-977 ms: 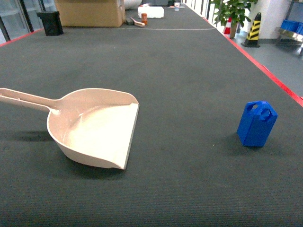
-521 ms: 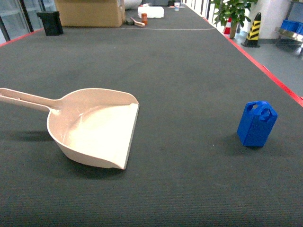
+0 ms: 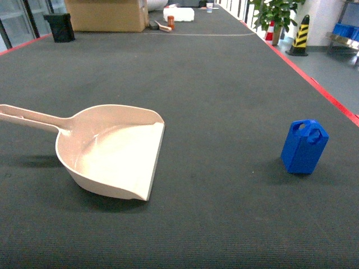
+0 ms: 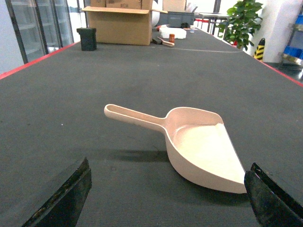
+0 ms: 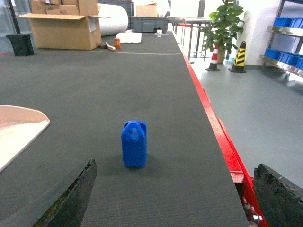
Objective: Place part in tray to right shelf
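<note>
Both pincers hang with their jaws spread wide and nothing between them: the right gripper [image 5: 173, 196] frames the part [image 5: 134, 143], and the left gripper [image 4: 168, 198] frames the tray [image 4: 196, 146]. Each seems lined up on its own target, ready to advance. Taking the tray as landmark, the part [image 3: 304, 146] stands upright on the dark mat well to its right, near the mat's red edge. The tray [image 3: 112, 151] lies flat, handle pointing away to its left, lip facing the part; its pan holds nothing. Far beyond the tray sits an open cardboard box [image 4: 124, 24]. Blue crates on a metal rack [image 5: 284, 49] show off to the far right.
</note>
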